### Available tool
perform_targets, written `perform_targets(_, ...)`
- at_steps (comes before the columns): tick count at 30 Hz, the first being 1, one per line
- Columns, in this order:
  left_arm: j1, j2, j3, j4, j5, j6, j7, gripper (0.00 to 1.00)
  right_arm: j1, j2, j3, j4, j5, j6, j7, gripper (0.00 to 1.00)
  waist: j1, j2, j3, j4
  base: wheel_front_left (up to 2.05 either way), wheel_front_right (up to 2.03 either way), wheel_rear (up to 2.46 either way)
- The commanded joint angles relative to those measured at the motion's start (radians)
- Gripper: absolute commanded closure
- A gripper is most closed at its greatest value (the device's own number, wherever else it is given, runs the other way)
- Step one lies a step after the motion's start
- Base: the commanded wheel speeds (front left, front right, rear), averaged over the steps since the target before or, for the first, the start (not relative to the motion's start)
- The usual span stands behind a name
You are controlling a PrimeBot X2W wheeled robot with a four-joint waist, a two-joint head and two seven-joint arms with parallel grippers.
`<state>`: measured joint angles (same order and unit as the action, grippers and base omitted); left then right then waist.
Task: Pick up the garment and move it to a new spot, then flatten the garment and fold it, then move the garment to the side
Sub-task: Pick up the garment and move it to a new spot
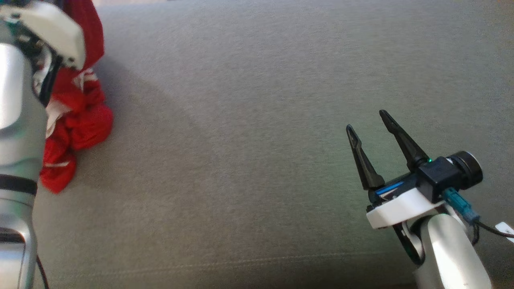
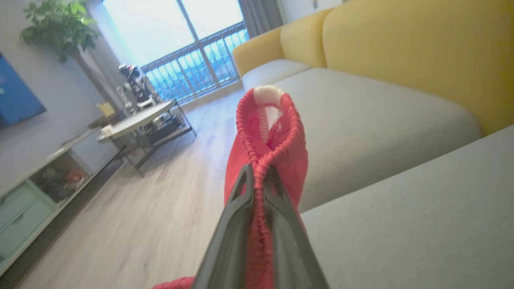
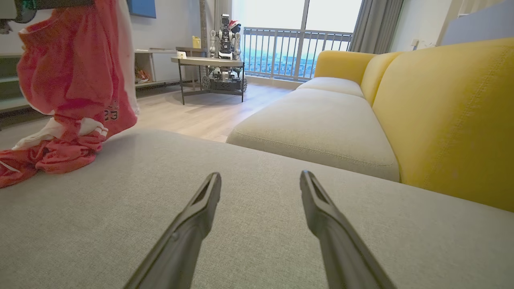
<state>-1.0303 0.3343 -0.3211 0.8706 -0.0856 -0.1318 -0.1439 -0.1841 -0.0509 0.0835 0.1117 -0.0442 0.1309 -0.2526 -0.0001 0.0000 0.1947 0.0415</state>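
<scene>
Red garment [image 1: 86, 124] hangs from left gripper [image 2: 259, 170] (raised).

Your left gripper [image 2: 259, 170] is held high, fingers pinched together on the garment [image 2: 277, 132]; your right gripper [image 1: 365, 120] hovers low, fingers spread wide apart.

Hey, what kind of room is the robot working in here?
Most likely a home living room: a yellow-backed sofa with grey seat cushions, a low cabinet along the wall, and glass doors onto a railed balcony.
</scene>
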Motion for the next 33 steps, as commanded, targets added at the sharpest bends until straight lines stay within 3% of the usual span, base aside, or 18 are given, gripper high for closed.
perform_targets(1, -0.072, 0.051, 0.002, -0.064, -0.011, 0.001, -0.009, 1.00, 0.002, 0.001, 0.024, -0.039, 0.011, 0.000, -0.009, 0.00, 0.0001, 0.0000, -0.035, -0.050, 0.00, 0.00, 0.00)
perform_targets(9, -0.093, 0.069, -0.133, -0.288, -0.103, 0.001, 0.044, 1.00, -0.009, 0.001, 0.023, -0.092, 0.065, 0.000, -0.009, 0.00, 0.0001, 0.0000, -0.048, -0.214, 0.00, 0.00, 0.00)
perform_targets(11, -0.091, 0.066, -0.154, -0.361, -0.137, 0.001, 0.073, 1.00, -0.014, 0.001, 0.026, -0.110, 0.085, 0.000, -0.009, 0.00, 0.0001, 0.0000, -0.044, -0.287, 0.00, 0.00, 0.00)
perform_targets(17, -0.085, 0.014, -0.187, -0.463, -0.207, 0.001, 0.115, 1.00, -0.008, 0.001, 0.016, -0.132, 0.112, 0.000, -0.009, 0.00, 0.0001, 0.0000, -0.029, -0.396, 0.00, 0.00, 0.00)
perform_targets(24, -0.063, -0.049, -0.244, -0.493, -0.258, 0.001, 0.149, 1.00, 0.007, 0.001, 0.010, -0.145, 0.124, 0.000, -0.009, 0.00, 0.0001, 0.0000, 0.002, -0.438, 0.00, 0.00, 0.00)
perform_targets(33, 0.202, -0.102, -0.264, -0.372, -0.345, 0.036, 0.103, 1.00, 0.002, 0.001, 0.026, -0.147, 0.139, 0.000, -0.009, 0.00, 0.0001, 0.0000, 0.052, -0.436, 0.00, 0.00, 0.00)
